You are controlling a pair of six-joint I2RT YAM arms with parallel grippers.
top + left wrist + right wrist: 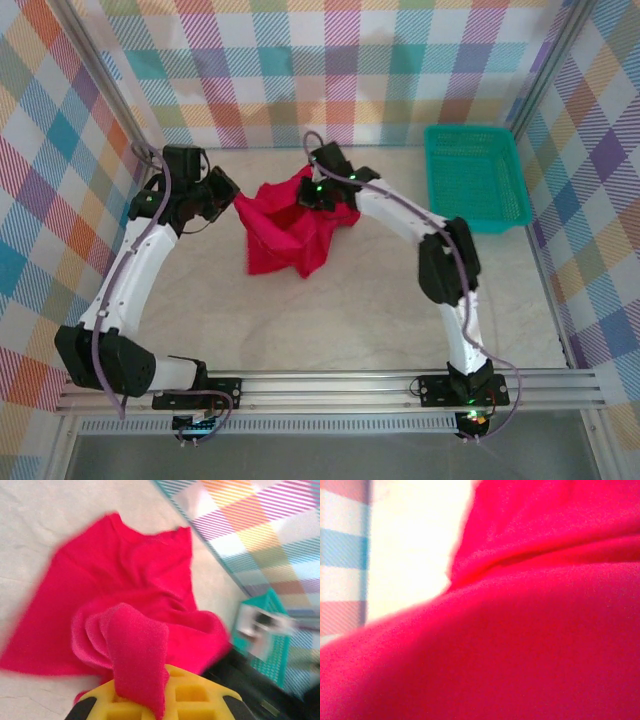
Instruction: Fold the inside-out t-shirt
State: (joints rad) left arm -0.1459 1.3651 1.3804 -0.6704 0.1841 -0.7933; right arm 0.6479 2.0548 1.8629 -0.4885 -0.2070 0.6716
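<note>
While the left gripper (231, 199) pinches the red t-shirt (290, 240) at 9 o'clock, the right gripper (318, 192) clamps it at 1 o'clock.

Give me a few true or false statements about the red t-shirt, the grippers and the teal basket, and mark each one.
1. The red t-shirt lies flat and folded. False: it is bunched up, with its two upper ends raised.
2. The left gripper is shut on a fold of the t-shirt. True.
3. The t-shirt sits in the teal basket. False: it is on the table, apart from the basket.
4. The basket stands at the table's far right. True.
</note>
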